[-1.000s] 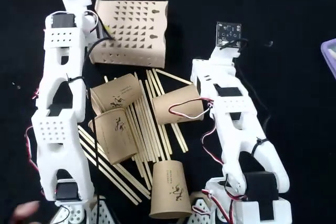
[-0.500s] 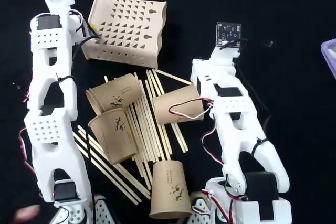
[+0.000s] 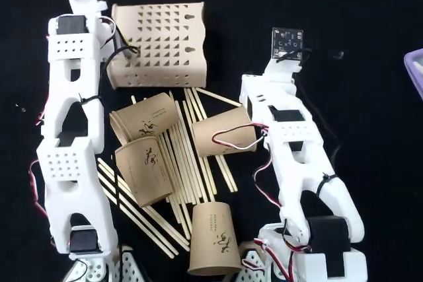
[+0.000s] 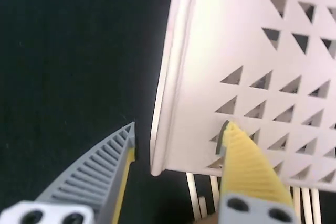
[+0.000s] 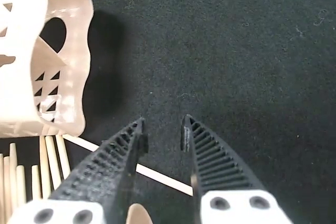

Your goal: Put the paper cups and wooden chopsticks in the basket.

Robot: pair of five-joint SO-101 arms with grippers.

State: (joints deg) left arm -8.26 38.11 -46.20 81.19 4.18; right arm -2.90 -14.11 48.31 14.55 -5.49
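- The left pincer (image 4: 179,127) is seen at the far left of the black tabletop (image 3: 357,18), at the left edge of the basket (image 3: 158,44). Its jaws are held apart with the basket's edge between them. The yellow finger (image 4: 247,171) is laid against the perforated wall, and the grey finger (image 4: 105,177) is kept clear on the outer side.
- The basket is placed at the far side of the tabletop with a perforated face turned upward. No cup or chopstick can be seen in it.
- Four paper cups are found lying on their sides nearer than the basket. The upper left cup (image 3: 142,117) and the lower left cup (image 3: 142,170) are set just beside each other. The middle cup (image 3: 225,130) is lying against the right arm, and the near cup (image 3: 213,239) is placed by the arm bases.
- The wooden chopsticks (image 3: 188,163) are spread flat under and between the cups, and some are fanned out toward the left arm.
- The right pincer (image 5: 163,123) is held over bare tabletop just to the right of the basket. Its jaws are slightly parted and nothing is gripped. A single chopstick (image 5: 157,177) is seen lying beneath it.
- A purple object (image 3: 414,70) is cut off by the right edge, well apart from the rest.
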